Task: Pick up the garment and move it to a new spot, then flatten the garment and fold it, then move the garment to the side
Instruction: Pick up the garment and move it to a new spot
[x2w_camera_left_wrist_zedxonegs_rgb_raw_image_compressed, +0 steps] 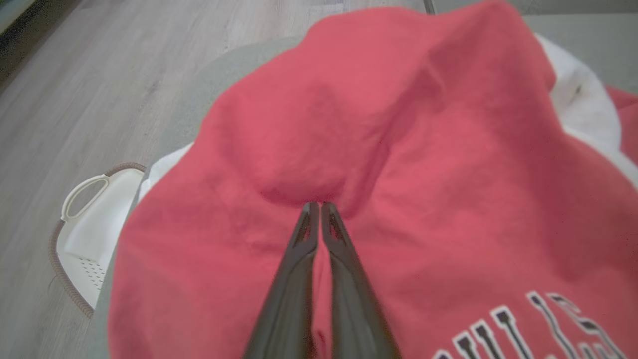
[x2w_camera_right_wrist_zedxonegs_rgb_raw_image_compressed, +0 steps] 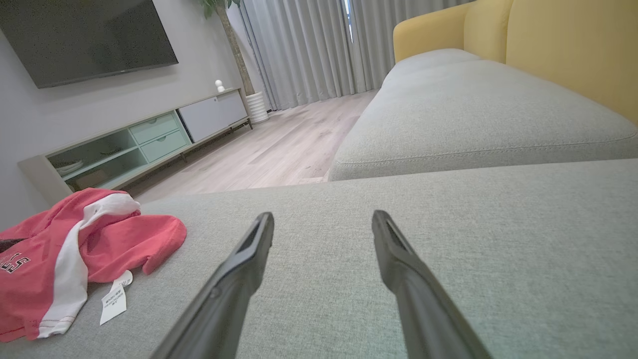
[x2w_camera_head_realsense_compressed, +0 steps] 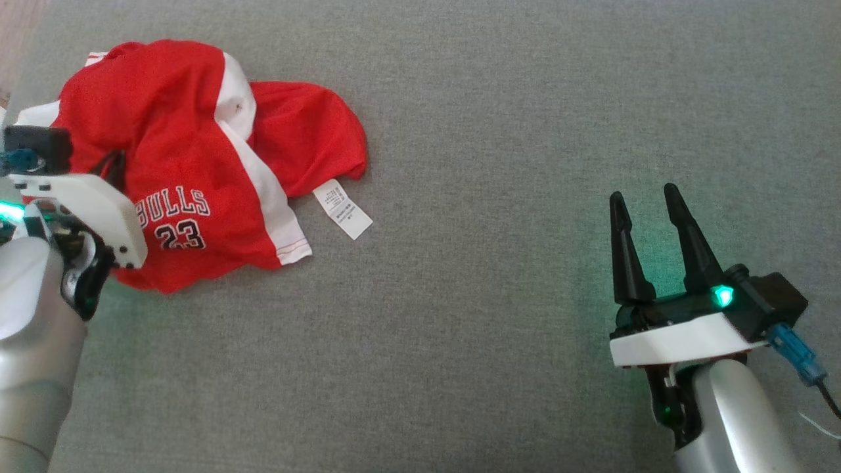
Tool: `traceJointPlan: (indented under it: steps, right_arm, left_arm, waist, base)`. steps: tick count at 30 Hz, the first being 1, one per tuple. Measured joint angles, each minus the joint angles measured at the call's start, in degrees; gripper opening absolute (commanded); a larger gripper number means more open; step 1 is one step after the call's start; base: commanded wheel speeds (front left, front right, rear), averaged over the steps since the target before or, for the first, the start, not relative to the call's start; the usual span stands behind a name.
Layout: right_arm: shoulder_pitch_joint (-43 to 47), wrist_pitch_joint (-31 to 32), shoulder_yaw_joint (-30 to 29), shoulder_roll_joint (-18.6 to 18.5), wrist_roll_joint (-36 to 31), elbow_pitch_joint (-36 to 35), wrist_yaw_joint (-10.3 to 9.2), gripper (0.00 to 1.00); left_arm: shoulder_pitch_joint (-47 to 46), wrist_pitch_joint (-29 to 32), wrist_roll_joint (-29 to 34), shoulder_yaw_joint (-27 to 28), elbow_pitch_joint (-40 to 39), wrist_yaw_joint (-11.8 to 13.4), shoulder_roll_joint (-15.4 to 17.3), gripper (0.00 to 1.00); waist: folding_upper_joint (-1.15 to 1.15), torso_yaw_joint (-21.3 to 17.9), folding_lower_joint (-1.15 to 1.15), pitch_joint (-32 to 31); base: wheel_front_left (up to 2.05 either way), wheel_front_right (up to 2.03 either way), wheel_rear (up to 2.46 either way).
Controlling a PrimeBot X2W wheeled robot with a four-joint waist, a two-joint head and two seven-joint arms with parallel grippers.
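Red mesh caught at the tips of the left gripper (x2w_camera_left_wrist_zedxonegs_rgb_raw_image_compressed: pixel 315 205), both dark fingers drawn tight together on a small pucker of the garment (x2w_camera_left_wrist_zedxonegs_rgb_raw_image_compressed: pixel 408 149), cloth bunched up just past the tips. From the head view, pale wrist housing over the heap's left part, fingers sunk into the fabric. Heaped and crumpled at the far left of the grey sofa cushion (x2w_camera_head_realsense_compressed: pixel 493 341), close to its left edge. No clean long axis in such a heap; widest spread left to right across the head view, one red lobe reaching out to the right. Across it a white side stripe (x2w_camera_head_realsense_compressed: pixel 263 177), running diagonally from the far edge toward the near right and ending in a stitched hem turned toward the robot. Face up beside that, the print "BULLS 23" (x2w_camera_head_realsense_compressed: pixel 172 222), reading upright from the robot's side, slightly tilted. Just right of the stripe, a white care label (x2w_camera_head_realsense_compressed: pixel 341 209) flat on the cushion, free end pointing near-right. Well apart at the near right, the right gripper (x2w_camera_head_realsense_compressed: pixel 642 192) over bare cushion, fingers spread wide with nothing between them, tips pointing away from the robot. Past the cushion's left edge, pale wooden floor (x2w_camera_left_wrist_zedxonegs_rgb_raw_image_compressed: pixel 99 75) and a white basket (x2w_camera_left_wrist_zedxonegs_rgb_raw_image_compressed: pixel 94 234) with a handle slot. Farther off, a yellow backrest (x2w_camera_right_wrist_zedxonegs_rgb_raw_image_compressed: pixel 548 50), a low cabinet (x2w_camera_right_wrist_zedxonegs_rgb_raw_image_compressed: pixel 149 134) and grey curtains (x2w_camera_right_wrist_zedxonegs_rgb_raw_image_compressed: pixel 299 50).
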Motion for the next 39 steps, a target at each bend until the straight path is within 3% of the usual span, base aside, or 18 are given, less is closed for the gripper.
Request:
traceJointPlan:
  steps: [4, 10, 17, 22, 27, 33, 39]
  right_arm:
    - [-0.01, 0.00, -0.13, 0.00, 0.01, 0.04, 0.00, 1.00]
    - [0.01, 0.00, 0.25, 0.00, 0.67, 0.32, 0.00, 1.00]
    - [0.39, 0.00, 0.96, 0.00, 2.34, 1.01, 0.00, 1.00]
    - [0.97, 0.00, 1.57, 0.01, 3.92, 1.36, 0.00, 1.00]
    - [0.97, 0.00, 1.96, 0.01, 5.16, 1.31, 0.00, 1.00]
    - [0.93, 0.00, 2.43, 0.01, 5.89, 0.76, 0.00, 1.00]
    - [0.64, 0.00, 3.03, 0.00, 7.27, -0.22, 0.00, 1.00]
  left_arm:
    - [-0.97, -2.63, -1.89, -0.27, 0.00, 0.00, 0.01, 0.00]
    - [-4.37, -12.16, -3.24, 0.56, -2.27, 0.00, 0.91, 0.00]
    - [-7.44, -19.38, -4.76, 3.36, -9.54, 0.01, 1.26, 0.00]
    - [-7.21, -18.35, -4.87, 2.82, -16.91, 0.14, 1.18, 0.00]
    - [-4.32, -14.94, -6.57, 1.53, -24.34, 2.19, -0.10, 0.00]
    - [-0.40, -11.05, -6.84, -1.47, -31.82, 5.23, -3.56, 0.00]
    - [-0.27, -10.26, -6.83, -4.47, -33.67, 7.55, -8.11, 0.00]
  waist:
    - [0.00, 0.14, 0.00, -0.53]
    - [0.00, 0.32, 0.00, -2.58]
    - [0.00, -0.17, -0.01, -5.74]
    - [0.00, -1.62, -0.01, -7.95]
    - [0.00, -4.64, -0.01, -9.39]
    - [0.00, -9.67, -0.01, -9.90]
    - [0.00, -15.73, 0.00, -8.98]
  base:
    - [0.00, 0.00, 0.00]
    - [0.00, 0.00, 0.00]
    - [0.00, 0.00, 0.00]
    - [0.00, 0.00, 0.00]
    - [0.00, 0.00, 0.00]
    - [0.00, 0.00, 0.00]
    - [0.00, 0.00, 0.00]
